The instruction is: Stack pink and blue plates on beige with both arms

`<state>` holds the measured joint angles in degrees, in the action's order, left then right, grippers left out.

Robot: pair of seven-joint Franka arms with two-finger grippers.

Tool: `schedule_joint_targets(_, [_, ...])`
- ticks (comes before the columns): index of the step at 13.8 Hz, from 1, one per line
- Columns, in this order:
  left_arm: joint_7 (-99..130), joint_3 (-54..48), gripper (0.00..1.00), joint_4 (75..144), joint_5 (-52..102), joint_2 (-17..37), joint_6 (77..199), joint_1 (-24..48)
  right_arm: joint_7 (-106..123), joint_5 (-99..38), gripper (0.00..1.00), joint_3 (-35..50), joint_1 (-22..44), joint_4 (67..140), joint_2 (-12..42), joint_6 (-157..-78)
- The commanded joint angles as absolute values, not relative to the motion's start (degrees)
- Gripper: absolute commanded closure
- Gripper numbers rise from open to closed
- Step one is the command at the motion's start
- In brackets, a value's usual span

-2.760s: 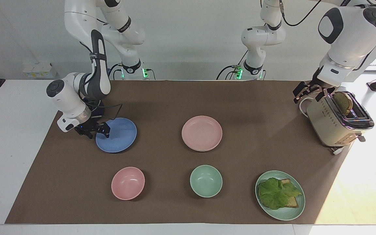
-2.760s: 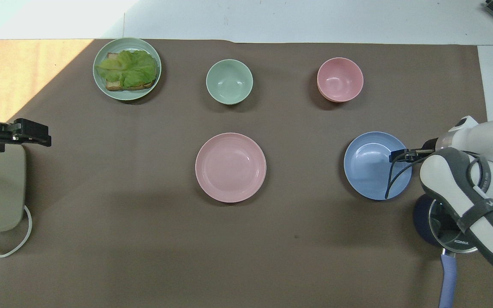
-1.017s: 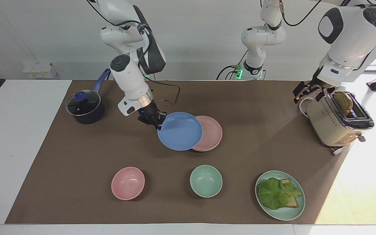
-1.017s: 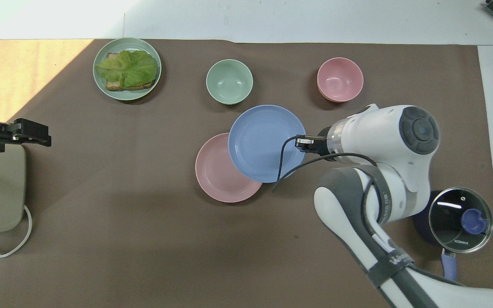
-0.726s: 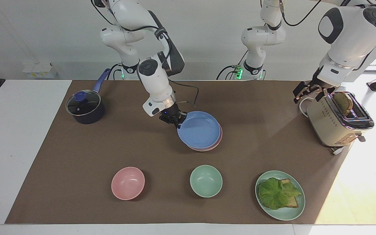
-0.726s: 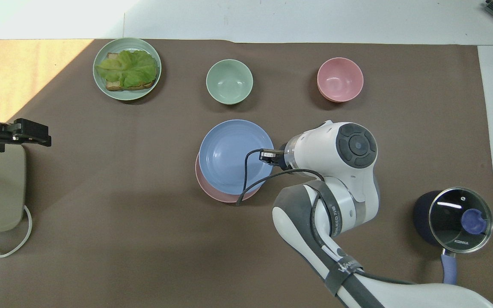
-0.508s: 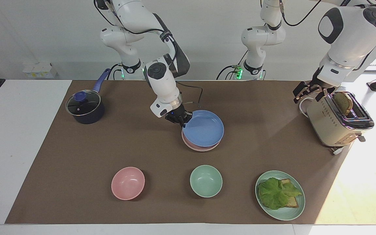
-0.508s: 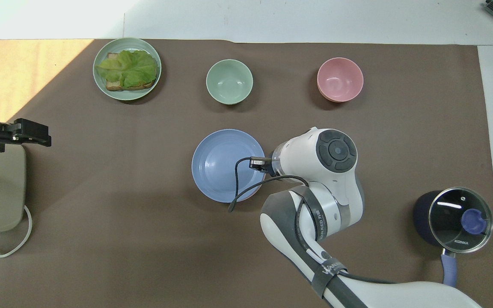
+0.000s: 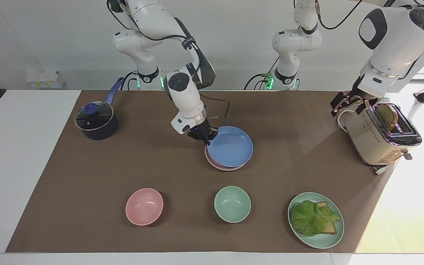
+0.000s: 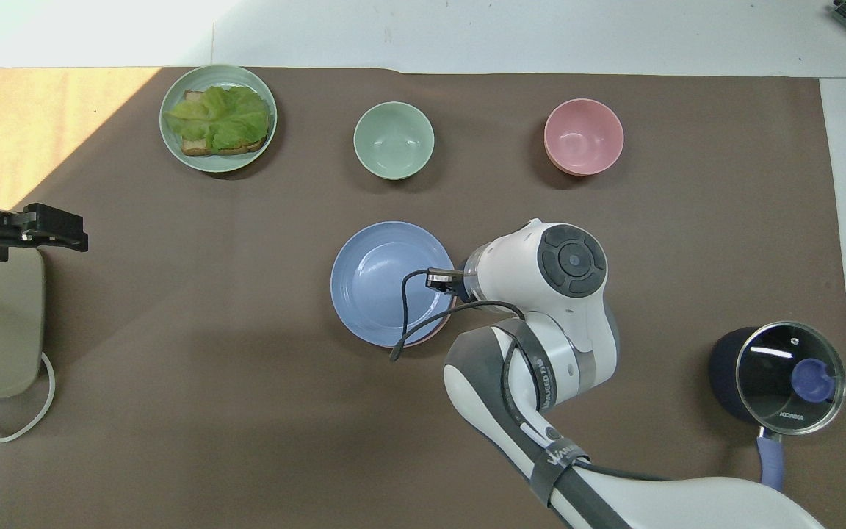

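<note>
Plates: four in all. A periwinkle blue round matte plate (image 9: 230,146) lies on a pastel pink round matte plate (image 9: 222,167) at the middle of the brown table mat (image 9: 87,176); only a sliver of the pink plate's rim shows, and a paler edge just under it, seen in the facing view, looks like the cream-beige plate, though this is hard to make out. A mint-green plate (image 9: 322,241) with toast and lettuce sits at the left arm's end, farther from the robots.
Bowls: two, a small deep pink bowl (image 9: 144,206) and a mint-green bowl (image 9: 232,204), both farther from the robots than the stack.
Arms: two glossy white jointed ones.
Right gripper (image 9: 204,136): clamped tight on the blue plate's rim at the edge towards the right arm's end.
Left gripper (image 9: 344,104): spread wide, holding nothing, waiting beside the cream-coloured toaster (image 9: 379,138).
Change: about three seconds ago the blue plate lay on the mat at the right arm's end; it now sits over the pink plate, lower and better centred than half a second ago.
Other things: a dark blue saucepan with a glass lid (image 9: 95,120) at the right arm's end; a slice of bread (image 9: 387,115) stands in the toaster.
In the way: in the overhead view the right arm and its black cable (image 10: 408,308) cover part of the stack.
</note>
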<state>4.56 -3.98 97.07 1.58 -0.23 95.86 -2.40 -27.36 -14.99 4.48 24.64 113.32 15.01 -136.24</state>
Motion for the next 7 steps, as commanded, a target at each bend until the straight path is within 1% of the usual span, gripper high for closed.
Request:
schedule_joint_targets(1, [4.5, -4.3, 0.0, 97.4, 0.6, -1.2, 95.0, -2.7, -28.0, -15.4, 0.41, 4.4, 24.8, 113.0, 15.2, -137.5])
schedule_joint_targets(2, [4.5, -4.3, 0.0, 97.4, 0.6, -1.2, 95.0, -2.7, -28.2, -15.4, 0.3, 4.4, 24.8, 112.9, 15.3, -137.5])
schedule_joint_targets(3, [4.5, -4.3, 0.0, 97.4, 0.6, -1.2, 95.0, -2.7, -28.2, -15.3, 0.22, 4.4, 24.9, 112.5, 15.3, -137.5])
schedule_joint_targets(7, [4.4, -4.3, 0.0, 97.4, 0.6, -1.2, 95.0, -2.7, -28.2, -11.7, 0.04, 3.8, 23.8, 111.2, 14.3, -135.9])
